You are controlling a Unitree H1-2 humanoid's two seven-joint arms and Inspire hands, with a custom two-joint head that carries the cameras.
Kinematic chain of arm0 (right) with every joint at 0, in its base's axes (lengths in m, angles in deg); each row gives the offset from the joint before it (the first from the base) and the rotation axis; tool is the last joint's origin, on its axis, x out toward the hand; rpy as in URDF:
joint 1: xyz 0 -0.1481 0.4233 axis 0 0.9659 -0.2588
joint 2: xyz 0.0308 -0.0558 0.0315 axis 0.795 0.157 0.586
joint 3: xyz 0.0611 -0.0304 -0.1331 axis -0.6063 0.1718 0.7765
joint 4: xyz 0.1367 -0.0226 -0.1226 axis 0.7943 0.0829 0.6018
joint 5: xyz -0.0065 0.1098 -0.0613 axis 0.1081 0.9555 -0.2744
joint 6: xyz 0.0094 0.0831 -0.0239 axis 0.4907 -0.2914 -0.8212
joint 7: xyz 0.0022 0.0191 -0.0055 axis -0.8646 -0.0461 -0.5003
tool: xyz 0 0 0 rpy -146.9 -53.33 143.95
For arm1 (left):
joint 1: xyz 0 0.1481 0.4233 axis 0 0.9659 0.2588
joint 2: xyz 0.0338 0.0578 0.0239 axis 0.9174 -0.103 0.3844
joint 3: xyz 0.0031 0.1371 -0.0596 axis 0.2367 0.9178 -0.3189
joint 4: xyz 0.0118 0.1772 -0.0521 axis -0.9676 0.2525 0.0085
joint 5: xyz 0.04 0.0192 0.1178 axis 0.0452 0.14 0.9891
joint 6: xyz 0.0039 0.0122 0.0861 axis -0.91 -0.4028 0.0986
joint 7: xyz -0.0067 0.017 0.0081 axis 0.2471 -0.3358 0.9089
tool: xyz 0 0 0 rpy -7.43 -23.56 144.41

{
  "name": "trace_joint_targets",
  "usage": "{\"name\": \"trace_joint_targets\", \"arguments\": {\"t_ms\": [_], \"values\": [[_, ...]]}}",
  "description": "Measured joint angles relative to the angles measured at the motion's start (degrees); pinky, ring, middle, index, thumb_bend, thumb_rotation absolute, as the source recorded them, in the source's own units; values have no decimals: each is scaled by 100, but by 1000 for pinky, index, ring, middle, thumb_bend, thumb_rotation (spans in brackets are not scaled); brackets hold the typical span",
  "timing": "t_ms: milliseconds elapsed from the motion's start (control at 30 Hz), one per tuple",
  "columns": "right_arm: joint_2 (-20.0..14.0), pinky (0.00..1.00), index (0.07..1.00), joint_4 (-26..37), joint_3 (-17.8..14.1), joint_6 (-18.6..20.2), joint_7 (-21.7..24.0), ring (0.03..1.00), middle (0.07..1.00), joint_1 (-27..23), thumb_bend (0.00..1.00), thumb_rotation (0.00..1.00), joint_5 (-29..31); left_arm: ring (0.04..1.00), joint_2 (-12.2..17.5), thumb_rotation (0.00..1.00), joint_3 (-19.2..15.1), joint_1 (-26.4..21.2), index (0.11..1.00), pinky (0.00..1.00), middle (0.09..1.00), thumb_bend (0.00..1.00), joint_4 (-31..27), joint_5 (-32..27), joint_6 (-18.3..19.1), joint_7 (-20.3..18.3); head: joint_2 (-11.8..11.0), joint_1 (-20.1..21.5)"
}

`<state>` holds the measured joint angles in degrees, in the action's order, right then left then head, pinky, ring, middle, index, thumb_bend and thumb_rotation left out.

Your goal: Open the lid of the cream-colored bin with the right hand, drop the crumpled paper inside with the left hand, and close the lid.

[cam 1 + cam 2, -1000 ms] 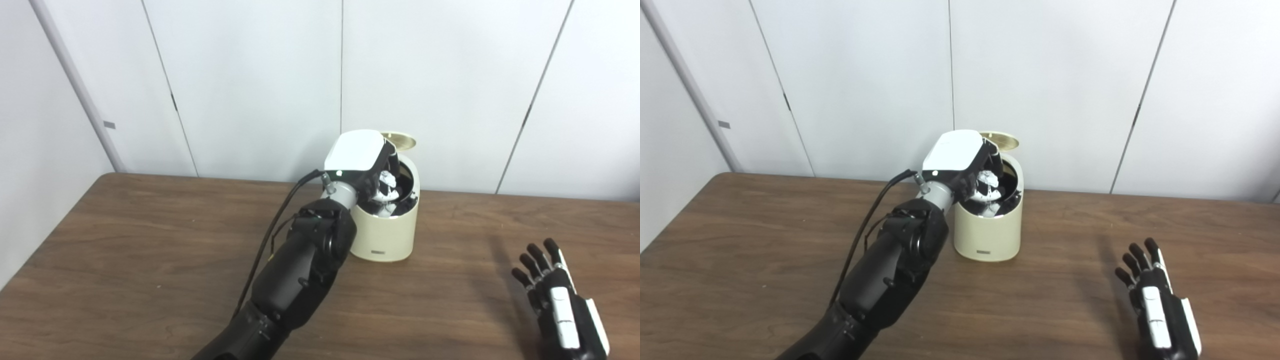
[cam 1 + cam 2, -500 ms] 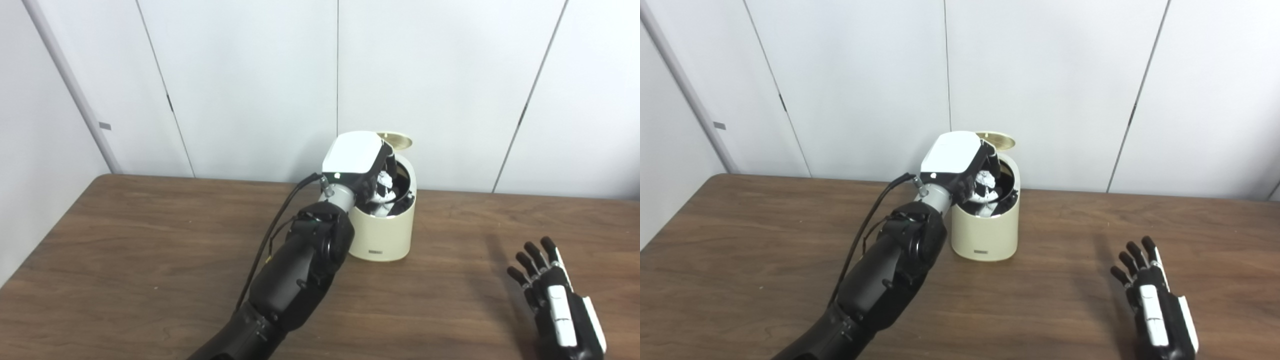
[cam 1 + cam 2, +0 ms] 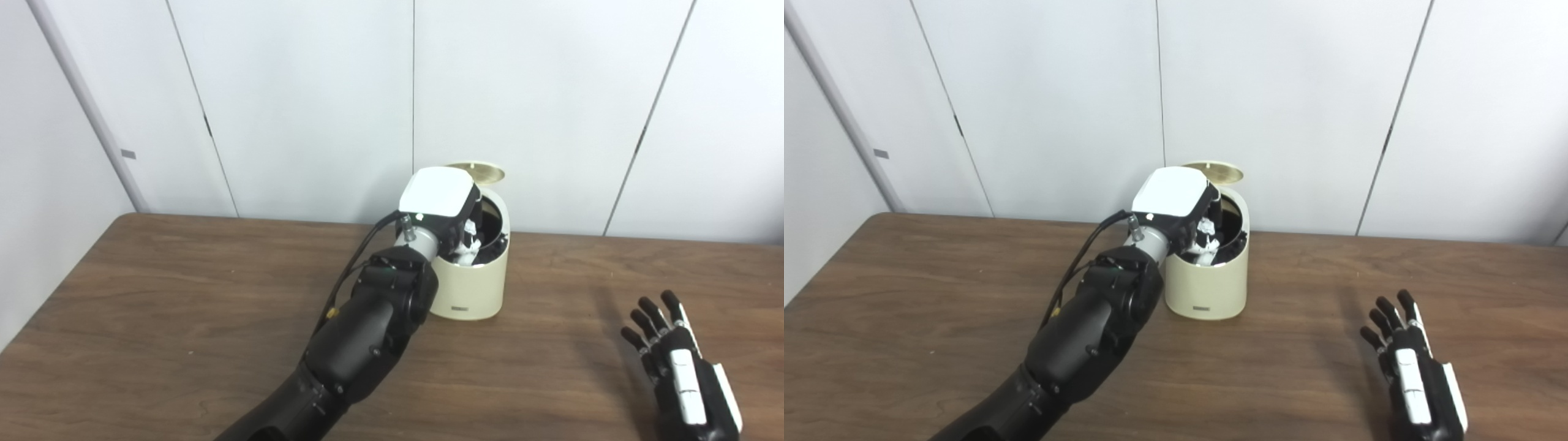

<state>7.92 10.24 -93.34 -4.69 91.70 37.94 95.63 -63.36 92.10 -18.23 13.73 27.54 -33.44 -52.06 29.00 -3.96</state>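
Left eye view: cream-colored bin [image 3: 470,285] on brown wood bench [image 3: 153,306], lid [image 3: 476,171] raised; small front label unreadable. Left hand [image 3: 438,205] sunk lower into opening than before, fingers curled round crumpled paper [image 3: 468,242].

Right eye view: right hand [image 3: 1415,373] unmoved, held above bench, fingers spread, empty. White wall panels behind.

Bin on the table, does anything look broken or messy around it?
No, nothing looks broken or spilled. The cream-colored bin stands upright with its lid flipped open at the back. The left hand is at the opening with the crumpled paper. The right hand waits open near the table's edge.
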Motion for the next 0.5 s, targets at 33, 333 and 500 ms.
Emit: {"name": "trace_joint_targets", "arguments": {"t_ms": [33,333,500], "values": [[0,865,983,0,1,0,0,931,937,1,524,784,0,671,0,0,-3,0,719,557,706,910,-3,28,2,-30,0,9],[0,858,983,9,8,0,0,926,933,8,548,793,-12,689,-29,0,-102,-4,718,564,734,910,-6,9,-2,-72,35,18],[-1,859,982,10,11,0,-1,927,932,9,553,797,-18,672,-39,0,-145,-3,718,532,725,907,-6,-118,-10,-20,35,35]]}}
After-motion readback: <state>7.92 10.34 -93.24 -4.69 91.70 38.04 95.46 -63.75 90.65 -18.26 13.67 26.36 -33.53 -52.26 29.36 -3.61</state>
